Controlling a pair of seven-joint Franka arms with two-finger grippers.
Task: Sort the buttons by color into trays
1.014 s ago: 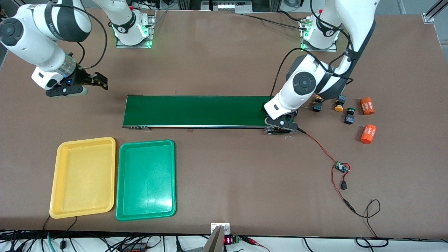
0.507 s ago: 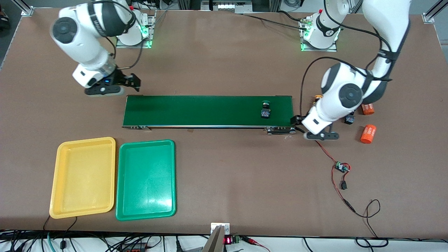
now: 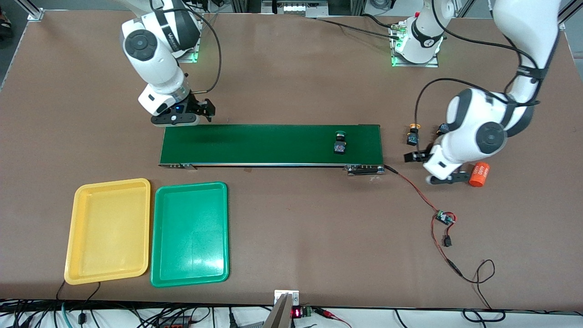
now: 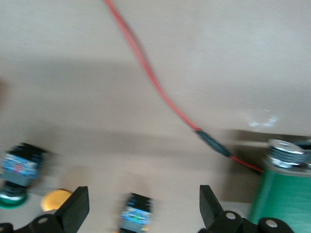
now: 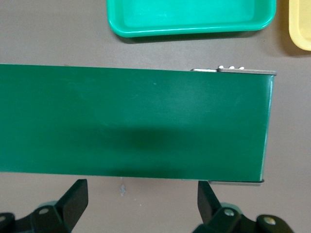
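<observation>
A green-capped button (image 3: 340, 143) stands on the dark green conveyor belt (image 3: 255, 143) near the left arm's end. A yellow-capped button (image 3: 413, 134) stands on the table off that end; another (image 3: 442, 129) is partly hidden by the left arm. My left gripper (image 3: 416, 156) is open over the table beside them. In the left wrist view the gripper (image 4: 144, 204) has a button (image 4: 135, 213) below it, its cap hidden, with a green-capped button (image 4: 19, 170) and a yellow cap (image 4: 56, 199) aside. My right gripper (image 3: 205, 109) (image 5: 141, 199) is open and empty by the belt's other end. The yellow tray (image 3: 114, 182) and the green tray (image 3: 191, 186) are empty.
An orange cylinder (image 3: 479, 175) lies beside the left arm's wrist. A red and black wire (image 3: 414, 187) runs from the belt's roller to a small board (image 3: 444, 217). The right wrist view shows the belt (image 5: 136, 126), the green tray (image 5: 189, 30) and the yellow tray's corner (image 5: 301, 24).
The left gripper left the green-capped button on the belt and swung out to the buttons on the table. The button rode a little along the belt. The right gripper moved to the belt's other end.
</observation>
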